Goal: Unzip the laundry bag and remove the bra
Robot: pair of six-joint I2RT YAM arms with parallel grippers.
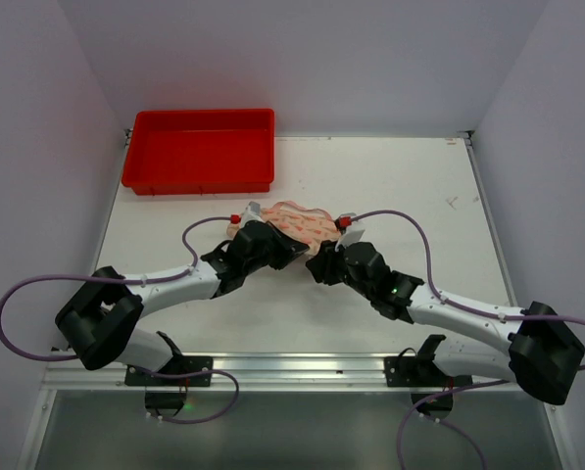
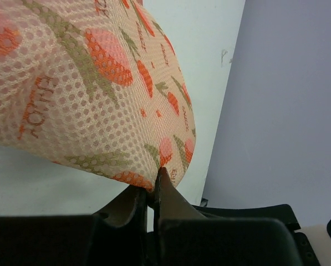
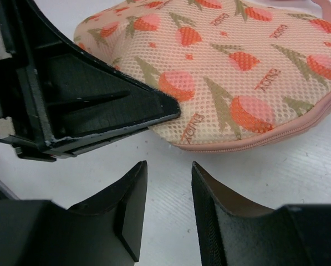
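Note:
The laundry bag lies at mid-table, a sheer mesh pouch with a pink zipper seam along its near edge. Its mesh is cream-peach with orange and green print; no bra shows through it. My left gripper is shut on the bag's edge and lifts that corner off the table. It also shows in the right wrist view. My right gripper is open and empty, raised over the table just in front of the zipper seam, apart from it.
A red plastic tray stands at the back left of the white table. Both arms meet at the bag in the top view, the left gripper close beside the right gripper. Grey walls enclose the table.

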